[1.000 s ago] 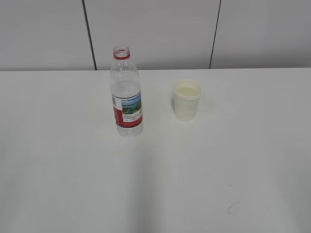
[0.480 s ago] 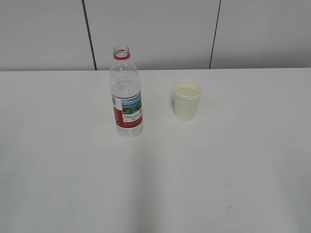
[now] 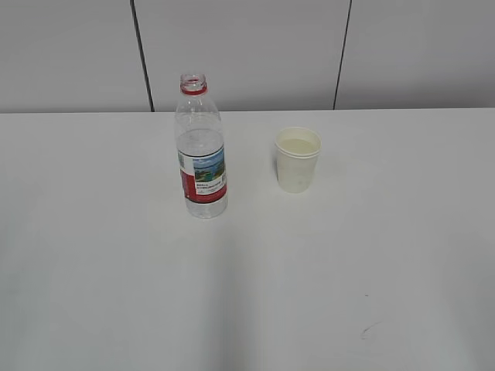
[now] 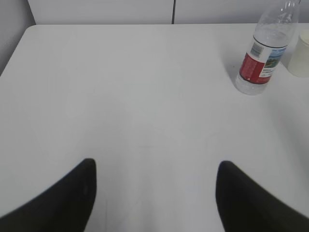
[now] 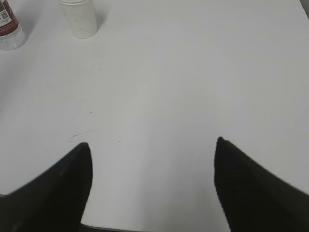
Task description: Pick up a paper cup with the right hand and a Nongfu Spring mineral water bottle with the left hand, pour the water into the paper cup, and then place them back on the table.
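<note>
Nongfu Spring mineral water bottle [image 3: 201,151], a clear plastic one with a red neck ring, no cap on its open mouth and a red-and-white label with a landscape picture, stands upright on the large plain white table [image 3: 116,270], a little left of the middle and toward the far side; we see water in it up to about the top of the label; to its right, near but not touching, stands the small off-white paper cup [image 3: 298,159] with a rolled rim, upright, its pale inside showing; nearer to us and farther right a small dark scuff mark [image 3: 370,330] lies on the tabletop; behind the table runs a grey panelled wall [image 3: 247,46] with two dark vertical seams.

From the left wrist view we see the left hand [image 4: 154,193] as two black fingertips spread well apart with only bare table between them, gripping nothing; the bottle [image 4: 263,53] stands well away at the far right, with the edge of the cup [image 4: 301,55] just beyond it.

From the right wrist view the right hand [image 5: 152,186] likewise shows two black fingertips spread wide and empty over the table; the cup [image 5: 81,18] sits far off at the upper left, with the bottle [image 5: 8,29] at the left border beside it; the thin scuff [image 5: 82,133] lies just ahead of the left fingertip.
</note>
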`<action>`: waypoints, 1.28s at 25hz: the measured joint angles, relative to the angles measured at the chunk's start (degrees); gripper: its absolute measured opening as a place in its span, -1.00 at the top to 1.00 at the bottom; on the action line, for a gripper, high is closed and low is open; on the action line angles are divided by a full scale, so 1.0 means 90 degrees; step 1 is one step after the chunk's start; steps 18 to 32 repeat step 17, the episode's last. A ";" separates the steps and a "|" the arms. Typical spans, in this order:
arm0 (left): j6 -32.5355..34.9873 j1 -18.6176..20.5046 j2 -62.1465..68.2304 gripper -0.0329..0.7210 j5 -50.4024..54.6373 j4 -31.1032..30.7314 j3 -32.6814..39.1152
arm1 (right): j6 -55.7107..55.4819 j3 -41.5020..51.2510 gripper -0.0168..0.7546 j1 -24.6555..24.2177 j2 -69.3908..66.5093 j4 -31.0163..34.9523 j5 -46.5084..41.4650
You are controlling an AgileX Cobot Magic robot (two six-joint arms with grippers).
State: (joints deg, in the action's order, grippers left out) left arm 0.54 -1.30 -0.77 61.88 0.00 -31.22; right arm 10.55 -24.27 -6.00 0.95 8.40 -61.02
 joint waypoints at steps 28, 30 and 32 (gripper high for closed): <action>0.0000 0.0000 0.0000 -0.31 0.0000 0.0000 0.0000 | 0.0000 0.0000 -0.55 0.0000 0.0000 0.0000 0.0000; 0.0000 0.0000 0.0000 -0.31 0.0000 0.0000 0.0000 | 0.0000 0.0000 -0.55 0.0000 0.0000 0.0000 0.0000; 0.0000 0.0000 0.0000 -0.31 0.0000 0.0000 0.0000 | 0.0000 0.0000 -0.55 0.0000 0.0000 0.0000 0.0000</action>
